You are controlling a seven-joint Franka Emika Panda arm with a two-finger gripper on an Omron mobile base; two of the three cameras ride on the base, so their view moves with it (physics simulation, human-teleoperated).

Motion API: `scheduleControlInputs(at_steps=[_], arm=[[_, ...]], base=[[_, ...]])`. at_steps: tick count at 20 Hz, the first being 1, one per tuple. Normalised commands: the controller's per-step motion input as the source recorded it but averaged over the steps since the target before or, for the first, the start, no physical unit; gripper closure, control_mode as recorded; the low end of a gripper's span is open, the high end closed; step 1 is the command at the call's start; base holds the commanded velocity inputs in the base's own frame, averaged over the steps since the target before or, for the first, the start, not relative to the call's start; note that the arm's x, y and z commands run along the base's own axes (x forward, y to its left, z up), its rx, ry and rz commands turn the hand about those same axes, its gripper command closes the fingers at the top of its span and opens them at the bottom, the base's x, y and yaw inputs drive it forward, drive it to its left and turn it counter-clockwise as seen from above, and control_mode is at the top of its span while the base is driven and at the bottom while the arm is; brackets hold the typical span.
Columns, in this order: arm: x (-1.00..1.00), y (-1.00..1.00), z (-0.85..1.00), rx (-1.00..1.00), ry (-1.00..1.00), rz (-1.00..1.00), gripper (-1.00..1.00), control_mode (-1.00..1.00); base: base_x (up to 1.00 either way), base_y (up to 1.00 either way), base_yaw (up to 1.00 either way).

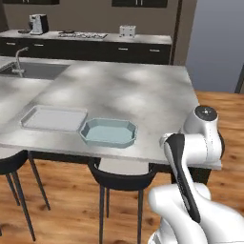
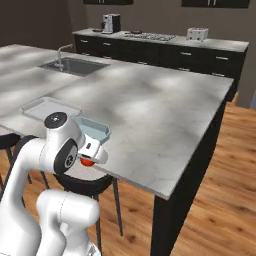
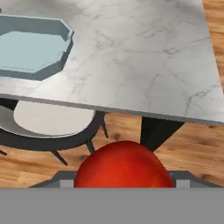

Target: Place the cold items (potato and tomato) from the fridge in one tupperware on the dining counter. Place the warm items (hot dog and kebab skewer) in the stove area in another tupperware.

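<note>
A red tomato (image 3: 124,166) sits at the bottom of the hand view, and my gripper (image 3: 124,180) is shut on it. The same tomato (image 2: 87,161) peeks out under the hand in the right base view, below and in front of the dining counter's near edge (image 2: 150,177). A pale blue octagonal tupperware (image 1: 108,132) (image 2: 94,129) (image 3: 33,52) lies empty on the counter near that edge, up and to the left of the tomato in the hand view. Beside it is a flat whitish tupperware (image 1: 53,118) (image 2: 46,108), also empty. The potato, hot dog and kebab skewer are out of view.
Dark stools (image 1: 121,178) (image 3: 48,120) stand under the counter's near edge. A sink (image 1: 31,70) is set into the far left of the counter. The back counter carries a stove (image 1: 83,35), a coffee machine (image 1: 38,24) and a toaster (image 1: 127,31).
</note>
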Motion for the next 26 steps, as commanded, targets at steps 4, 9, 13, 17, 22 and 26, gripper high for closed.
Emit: scheduleControlInputs(at_steps=[4,9,13,17,22,26], arm=[[0.0,0.0,0.0,0.0,0.0,0.0,1.0,1.0],[0.0,0.0,0.0,0.0,0.0,0.0,1.0,1.0],[0.0,0.0,0.0,0.0,0.0,0.0,1.0,1.0],[0.0,0.0,0.0,0.0,0.0,0.0,1.0,1.0],[0.0,0.0,0.0,0.0,0.0,0.0,1.0,1.0],[0.0,0.0,0.0,0.0,0.0,0.0,1.0,1.0]], base=[[0.33,1.0,-0.53],[0.05,1.0,-0.4],[0.09,1.0,-0.38],[0.26,0.68,-0.31],[0.46,-0.38,0.06],[0.02,-0.93,0.11]])
